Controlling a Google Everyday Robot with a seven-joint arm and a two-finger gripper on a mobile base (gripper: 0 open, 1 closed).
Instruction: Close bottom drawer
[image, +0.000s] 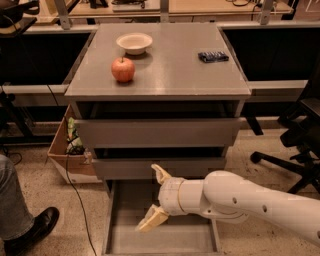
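Observation:
The bottom drawer (125, 235) of the grey cabinet is pulled far out, and its grey box interior shows at the bottom of the camera view. Its front panel is cut off by the frame's lower edge. My gripper (154, 197) hangs over the open drawer, just in front of the middle drawer front (130, 167). Its two tan fingers (152, 218) are spread wide apart and hold nothing. The white arm (250, 202) reaches in from the right.
The cabinet top (165, 75) holds a red apple (122, 69), a white bowl (134, 43) and a dark packet (213, 56). A cardboard box (67, 150) stands left of the cabinet. A person's leg and shoe (30, 227) are at lower left. An office chair (297, 145) is at right.

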